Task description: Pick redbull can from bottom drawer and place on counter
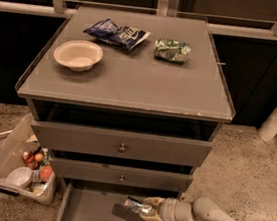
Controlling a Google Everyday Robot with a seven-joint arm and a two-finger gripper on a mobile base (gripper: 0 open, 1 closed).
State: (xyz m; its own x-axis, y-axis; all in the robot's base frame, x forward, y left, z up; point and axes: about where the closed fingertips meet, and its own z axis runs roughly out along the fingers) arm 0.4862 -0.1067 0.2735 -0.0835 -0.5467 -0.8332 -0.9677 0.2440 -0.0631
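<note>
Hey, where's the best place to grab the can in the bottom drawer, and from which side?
Take the can across its slim round body, near the middle, coming from the right. It is held on its side above the floor of the open drawer, long axis roughly left-right, and the end effector is at its right end.

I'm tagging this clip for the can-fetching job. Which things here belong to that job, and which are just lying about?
Job: redbull can, clamped in the gripper inside the open bottom drawer; counter, its destination.
Lying about: bowl, dark blue chip bag and green foil packet on the counter; plastic bin on the floor.
</note>
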